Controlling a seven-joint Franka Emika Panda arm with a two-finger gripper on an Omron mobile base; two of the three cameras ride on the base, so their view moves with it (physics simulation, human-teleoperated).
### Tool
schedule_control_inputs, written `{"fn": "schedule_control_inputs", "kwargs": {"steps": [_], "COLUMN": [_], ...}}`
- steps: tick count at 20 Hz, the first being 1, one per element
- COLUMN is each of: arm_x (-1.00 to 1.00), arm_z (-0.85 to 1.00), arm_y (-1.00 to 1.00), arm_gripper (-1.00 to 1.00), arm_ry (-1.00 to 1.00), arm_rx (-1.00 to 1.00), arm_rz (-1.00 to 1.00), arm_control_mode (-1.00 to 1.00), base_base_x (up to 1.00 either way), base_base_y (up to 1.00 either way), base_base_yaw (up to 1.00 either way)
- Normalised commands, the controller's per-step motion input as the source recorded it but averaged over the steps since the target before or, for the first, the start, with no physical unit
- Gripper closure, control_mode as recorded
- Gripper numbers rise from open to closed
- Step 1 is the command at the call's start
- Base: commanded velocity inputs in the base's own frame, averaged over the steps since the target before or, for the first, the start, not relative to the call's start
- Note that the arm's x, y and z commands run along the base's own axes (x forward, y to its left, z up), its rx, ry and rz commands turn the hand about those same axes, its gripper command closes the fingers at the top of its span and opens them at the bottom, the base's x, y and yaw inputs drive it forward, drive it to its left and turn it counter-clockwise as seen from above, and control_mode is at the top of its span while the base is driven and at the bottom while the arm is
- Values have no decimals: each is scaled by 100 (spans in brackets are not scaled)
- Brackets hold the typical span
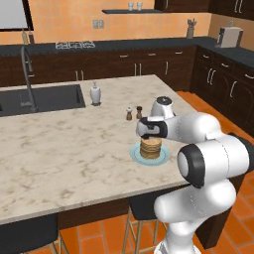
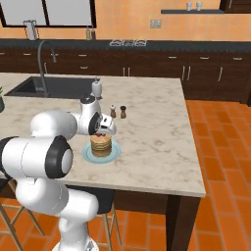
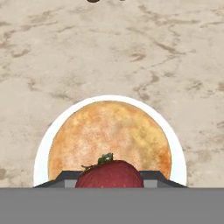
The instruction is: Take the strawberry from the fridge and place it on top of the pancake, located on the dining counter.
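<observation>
In the hand view the red strawberry [image 3: 109, 175] with its green leaf cap sits between my dark fingertips [image 3: 65, 177]. My gripper [image 3: 109, 180] is shut on it. Directly below lies the round tan pancake [image 3: 109, 133] on its pale blue plate [image 3: 43, 151]. From the right base view the gripper [image 2: 100, 131] hovers just over the pancake stack [image 2: 100, 145], and a bit of red strawberry [image 2: 100, 133] shows under the hand. In the left base view the hand [image 1: 151, 129] hangs over the pancake [image 1: 150, 148] on the dining counter [image 1: 64, 149]. The fridge is out of view.
Two small shakers [image 1: 134, 113] stand just beyond the plate. A white dispenser bottle [image 1: 95, 93] is beside the inset sink [image 1: 44, 96] with its faucet [image 1: 27, 74]. The counter's near edge runs close to the plate, with dark stools [image 1: 25, 235] below it.
</observation>
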Motion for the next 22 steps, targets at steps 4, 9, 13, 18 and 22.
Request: {"fn": "schedule_control_inputs", "kwargs": {"steps": [4,9,13,18,22], "arm_x": [0,0,0,0,0], "arm_z": [-16,-3,-1,-3,0], "arm_y": [0,0,0,0,0], "arm_gripper": [100,100,100,-100,-100], "arm_ry": [0,0,0,1,0], "arm_rx": [-3,0,0,0,0], "arm_rz": [0,0,0,0,0], "arm_control_mode": [-100,-100,-100,-100,-100], "base_base_x": [0,0,0,0,0], "base_base_y": [0,0,0,0,0], "base_base_yaw": [0,0,0,0,0]}}
